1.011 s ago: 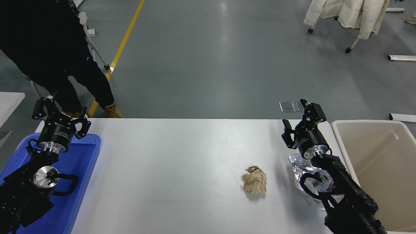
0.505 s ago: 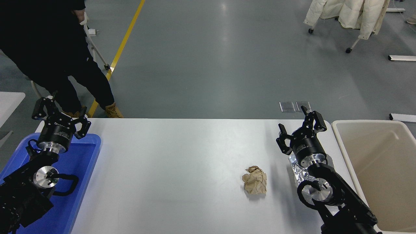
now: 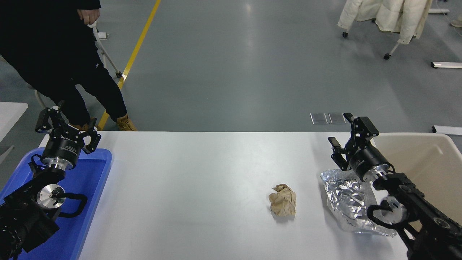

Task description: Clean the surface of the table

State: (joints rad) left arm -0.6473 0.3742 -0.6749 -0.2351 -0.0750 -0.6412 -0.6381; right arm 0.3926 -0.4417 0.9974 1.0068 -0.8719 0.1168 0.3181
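The white table surface [image 3: 202, 180] fills the lower part of the head view. A crumpled brown paper ball [image 3: 283, 204] lies on it right of centre. A crumpled silver foil sheet [image 3: 348, 200] lies near the right edge. My right gripper [image 3: 352, 134] is open and empty, hovering above the table's far right corner, just beyond the foil and beside the bin. My left gripper [image 3: 66, 125] is open and empty, parked over the far end of the blue tray.
A blue plastic tray [image 3: 88, 202] sits at the table's left end under my left arm. A beige rectangular bin [image 3: 433, 169] stands off the right end. A person in dark clothes [image 3: 61, 61] stands at the far left.
My right arm has swung to the right and a little away, uncovering most of the foil sheet. The paper ball and left arm have not moved.
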